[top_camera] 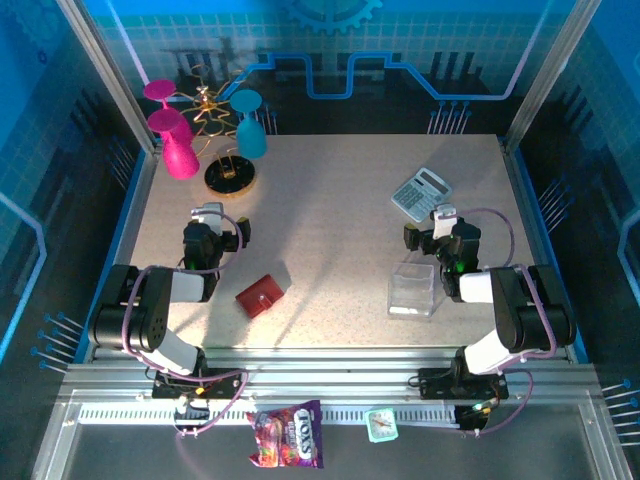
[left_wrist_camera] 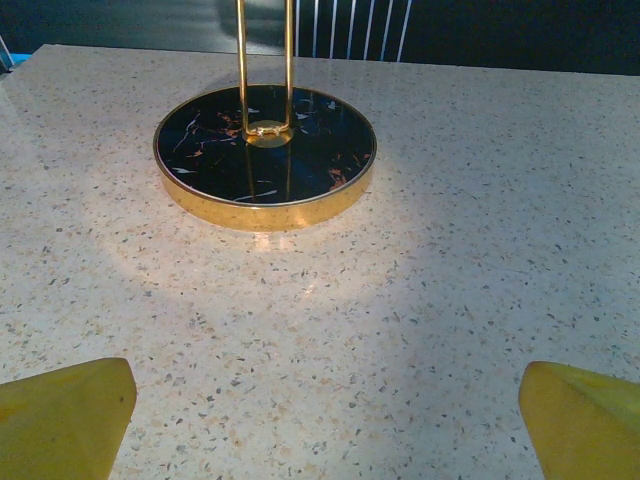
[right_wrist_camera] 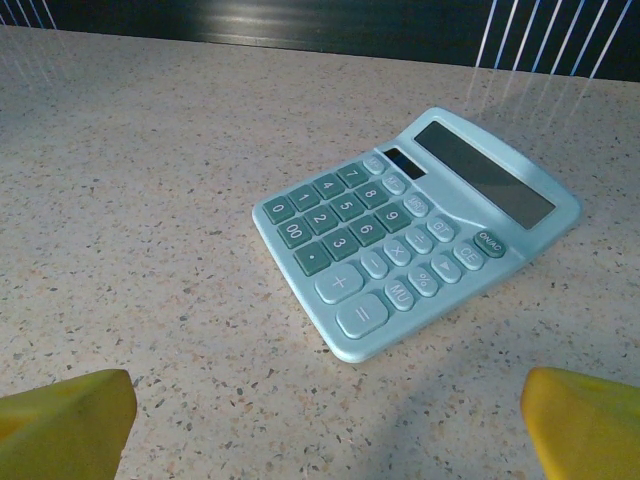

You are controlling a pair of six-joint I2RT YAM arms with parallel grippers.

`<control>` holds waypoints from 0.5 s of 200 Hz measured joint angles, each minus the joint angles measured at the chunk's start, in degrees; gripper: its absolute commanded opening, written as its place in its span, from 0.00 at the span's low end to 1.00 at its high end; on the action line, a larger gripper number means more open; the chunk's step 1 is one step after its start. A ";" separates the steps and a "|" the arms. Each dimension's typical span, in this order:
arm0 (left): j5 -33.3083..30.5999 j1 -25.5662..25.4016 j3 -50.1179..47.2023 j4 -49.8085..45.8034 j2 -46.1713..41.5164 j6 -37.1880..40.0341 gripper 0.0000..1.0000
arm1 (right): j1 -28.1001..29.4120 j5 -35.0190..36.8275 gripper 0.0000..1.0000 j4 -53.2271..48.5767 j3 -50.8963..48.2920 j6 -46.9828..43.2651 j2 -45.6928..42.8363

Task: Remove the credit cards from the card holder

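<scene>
The red card holder (top_camera: 260, 295) lies folded shut on the table (top_camera: 330, 200), close to the near edge and a little left of the middle, apart from everything else. The left claw (top_camera: 212, 214) hangs over the left side of the table, beyond the card holder and not touching it. Its yellow fingertips (left_wrist_camera: 62, 412) stand as wide apart as they go, with only bare table between them, so it holds nothing. Just beyond it is a round black stand with a gold rim (left_wrist_camera: 265, 155), with thin gold rods rising from its middle. Pink cups (top_camera: 172, 135) and a teal cup (top_camera: 250, 128) are near the far left corner. The right claw (top_camera: 441, 218) is over the right side of the table, also wide open and empty, its fingertips (right_wrist_camera: 585, 425) spread in front of a pale blue calculator (right_wrist_camera: 415, 230) that lies at an angle toward the far right corner. A clear box (top_camera: 412, 290) sits near the near edge on the right side, well apart from the card holder. A candy bag (top_camera: 287, 435) lies on the metal ledge in front of the table's near edge.
</scene>
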 measured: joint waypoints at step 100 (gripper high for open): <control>0.22 0.02 0.02 0.00 0.00 0.00 0.99 | 0.00 0.61 1.00 0.02 0.00 0.02 0.00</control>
